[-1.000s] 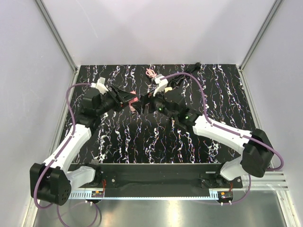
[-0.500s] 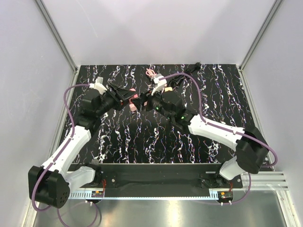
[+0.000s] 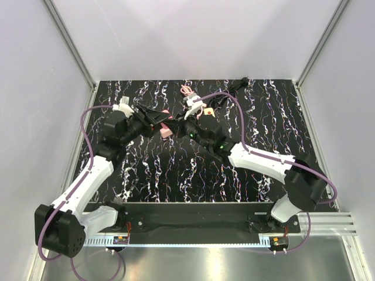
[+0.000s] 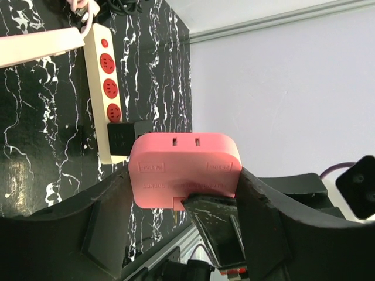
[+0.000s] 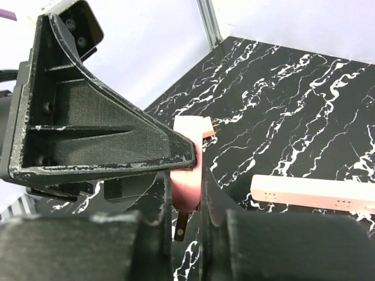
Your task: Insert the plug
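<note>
The pink plug [image 4: 184,170] is in the air above the table, and both grippers pinch it. My left gripper [image 4: 184,175] is shut on its two short sides. My right gripper [image 5: 187,196] is shut on its flat faces, and one of its fingers [image 4: 217,225] shows under the plug in the left wrist view. A metal prong [image 5: 182,227] hangs below the plug. In the top view the plug [image 3: 166,130] sits where the left gripper [image 3: 159,123] and right gripper [image 3: 179,126] meet. A white power strip [image 4: 103,88] with red sockets lies on the table beyond.
A black adapter [image 4: 126,138] sits in the near end of the strip. A pale bar [image 5: 310,196] lies flat on the marbled table. A pink cable loop [image 3: 186,89] and a black cord [image 3: 234,88] lie at the back edge. Grey walls close in both sides.
My right arm has reached left to the plug held by my left gripper, and its fingers have closed on it. The left arm has barely moved.
</note>
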Robot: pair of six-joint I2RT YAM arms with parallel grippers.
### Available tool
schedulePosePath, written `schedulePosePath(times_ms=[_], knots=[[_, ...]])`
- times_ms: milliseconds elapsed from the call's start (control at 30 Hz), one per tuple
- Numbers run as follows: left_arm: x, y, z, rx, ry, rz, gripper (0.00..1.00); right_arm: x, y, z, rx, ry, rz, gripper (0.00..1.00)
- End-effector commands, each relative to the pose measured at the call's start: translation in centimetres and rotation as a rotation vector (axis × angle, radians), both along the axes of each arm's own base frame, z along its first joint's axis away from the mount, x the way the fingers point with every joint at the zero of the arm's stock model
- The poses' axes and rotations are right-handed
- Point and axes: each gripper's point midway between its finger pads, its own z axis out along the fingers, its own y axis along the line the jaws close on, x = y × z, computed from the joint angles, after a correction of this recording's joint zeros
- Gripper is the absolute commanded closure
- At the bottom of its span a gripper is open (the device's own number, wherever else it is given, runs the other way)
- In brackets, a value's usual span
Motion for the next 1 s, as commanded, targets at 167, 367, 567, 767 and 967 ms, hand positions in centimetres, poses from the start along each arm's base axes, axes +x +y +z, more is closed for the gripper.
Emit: schedulePosePath(times_ms=[167,367,567,767,967], knots=[[-2.1,-1.1,3.9,0.259,-0.307,-0.259,0.17,-2.7,-3.1,1.3,-0.057,-0.021,0.028,1.00],[-5.7,-0.9,4.0,0.414,-0.441,-0.493,0.15,-6.9,-7.3,0.7,-0.068,0.040,0.207,1.00],[-10.4,-2.9,4.4,0.297,-0.551,-0.785,0.25,-10.6,-10.4,3.1,0.033,0.069,0.406,1.00],[-12.9,-4.8,4.9,0.281,-0.635,-0.902,0.27,-12.2,-10.0,5.2,0.124,0.072,0.487,1.00],[-12.8,-5.1,4.7,0.300,-0.647,-0.901,0.30,-13.2,-9.3,6.3,0.202,0.098,0.566,1.00]])
